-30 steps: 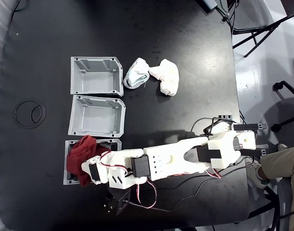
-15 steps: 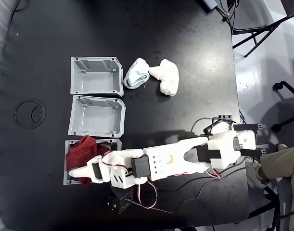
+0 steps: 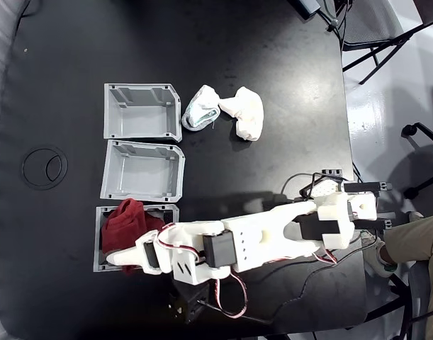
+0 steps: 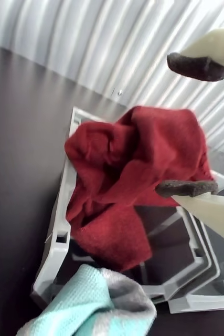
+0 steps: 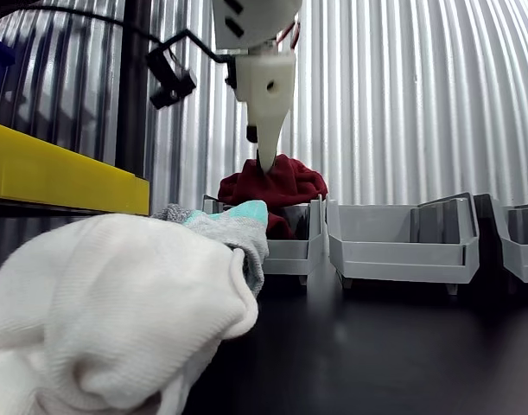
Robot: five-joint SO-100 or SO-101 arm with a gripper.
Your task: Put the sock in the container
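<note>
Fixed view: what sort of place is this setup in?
Probably a workshop or lab sorting bench: a black table with a row of grey bins, the nearest container holding a dark red sock, corrugated metal wall behind, office chair base alongside.

Two empty grey bins stand in a column toward the left of the black surface. Just right of the upper one lie a white-and-teal sock and a white sock, touching.

The crumpled dark red sock lies heaped in the grey ribbed container, spilling over its rim.
</note>
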